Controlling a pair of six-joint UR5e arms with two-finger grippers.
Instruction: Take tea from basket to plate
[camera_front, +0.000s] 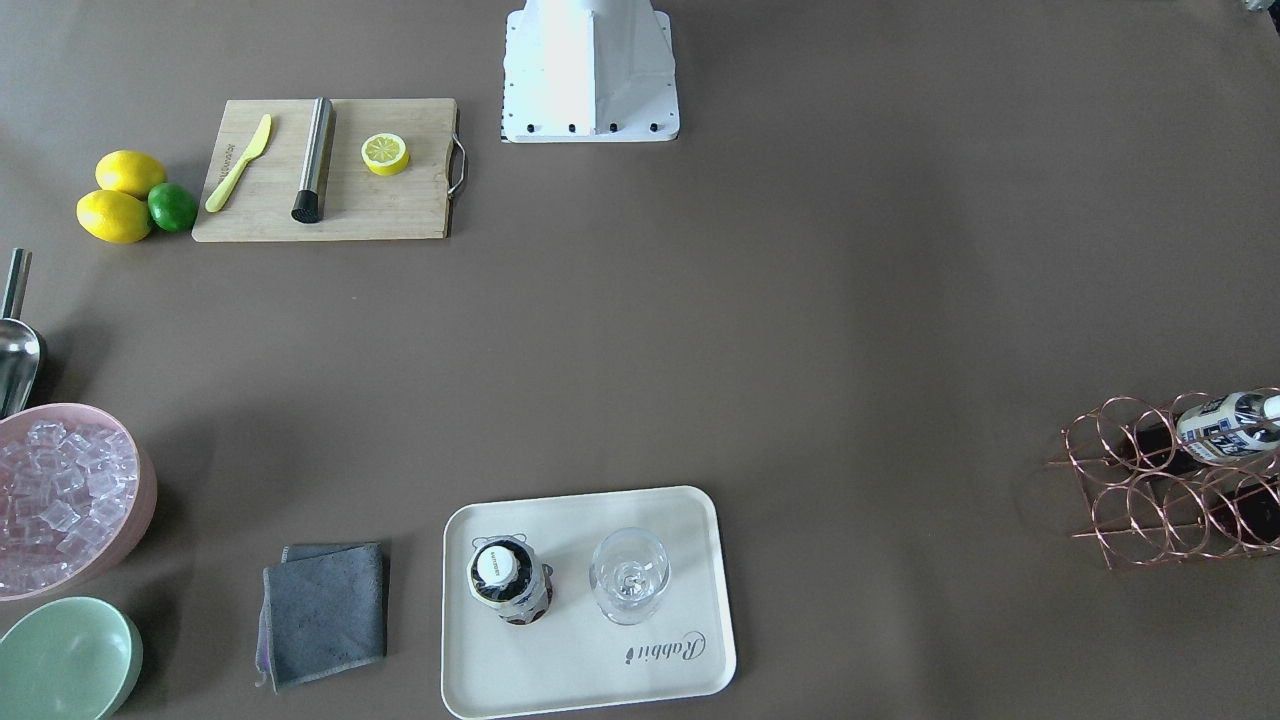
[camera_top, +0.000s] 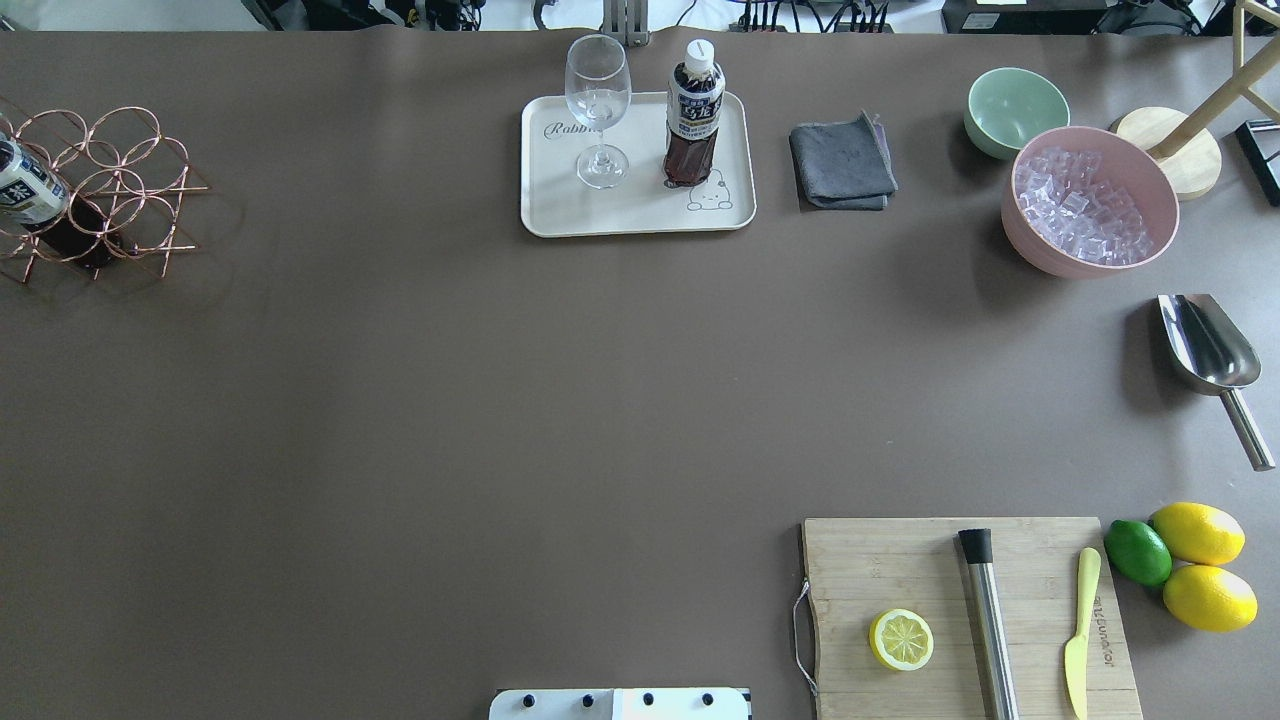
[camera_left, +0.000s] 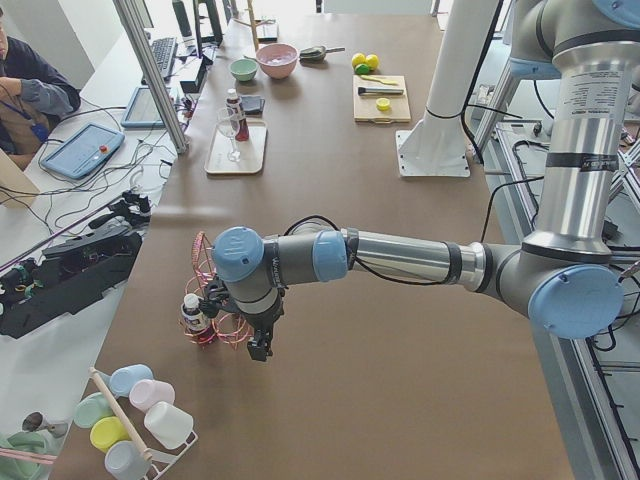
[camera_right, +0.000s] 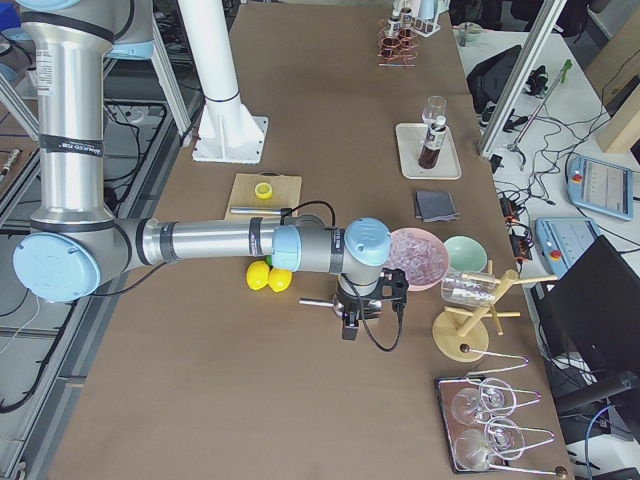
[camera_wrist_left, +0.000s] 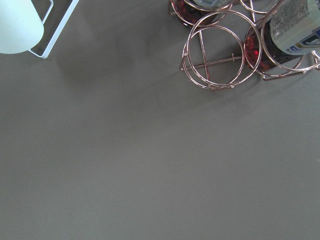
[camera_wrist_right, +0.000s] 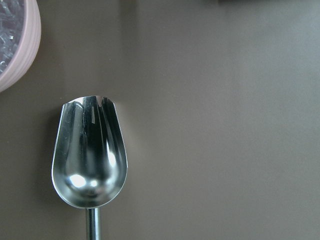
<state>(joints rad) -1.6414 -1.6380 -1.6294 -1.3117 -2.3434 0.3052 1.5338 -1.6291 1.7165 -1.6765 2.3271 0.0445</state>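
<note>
One tea bottle stands upright on the cream plate, beside a wine glass; it also shows in the front view. The copper wire basket sits at the table's left end and holds two more tea bottles standing in rings. The left wrist view shows the basket and those bottles at its top right. My left gripper hangs beside the basket; I cannot tell whether it is open or shut. My right gripper hangs over the metal scoop; its state is also unclear.
A grey cloth, a mint bowl and a pink bowl of ice lie to the right of the plate. A cutting board holds a lemon half, a muddler and a knife, with lemons and a lime beside it.
</note>
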